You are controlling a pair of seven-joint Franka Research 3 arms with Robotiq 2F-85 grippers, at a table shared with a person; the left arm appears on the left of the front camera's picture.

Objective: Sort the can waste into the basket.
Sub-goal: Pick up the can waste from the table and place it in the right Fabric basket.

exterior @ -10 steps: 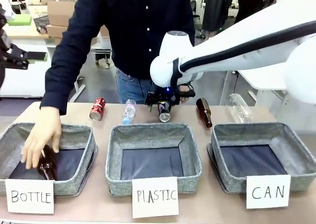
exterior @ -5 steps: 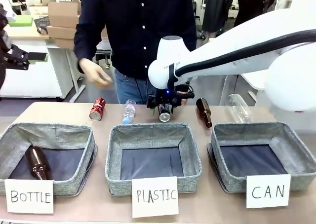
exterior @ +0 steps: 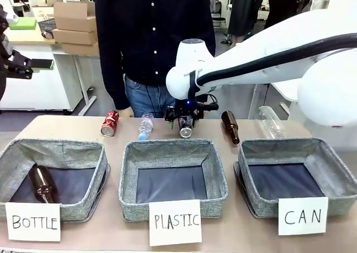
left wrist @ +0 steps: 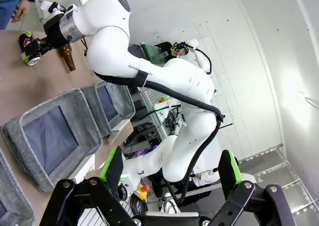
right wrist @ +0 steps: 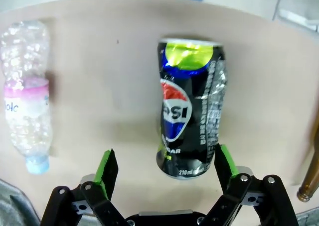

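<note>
Surface (exterior: 78, 126): tan, with three grey fabric baskets in a row along the near edge.

Right arm (exterior: 268, 47): reaches from the right across the middle to the far edge. A person (exterior: 153, 35) in a dark shirt stands just behind that edge.

Baskets: basket signed "CAN" (exterior: 262, 208) on the right, its dark floor showing. "PLASTIC" basket (exterior: 134, 208) in the middle. "BOTTLE" basket (exterior: 83, 208) on the left, with one brown bottle (exterior: 40, 183) lying inside.

Far row, all lying on the surface: large clear bottle (exterior: 269, 121) behind the "CAN" basket, second brown bottle (exterior: 230, 126) beside it, small plastic bottle (exterior: 145, 125) behind the "PLASTIC" basket.

Cans: red can (exterior: 110, 123) at the far left of the row. Black can (right wrist: 192, 109), dented, on its side directly under the right gripper.

Right gripper (right wrist: 164, 161): spread wide, one green pad on either side of the black can's near end, holding nothing.

Left gripper (left wrist: 170, 164): spread wide, nothing between the fingers, raised off the surface.
</note>
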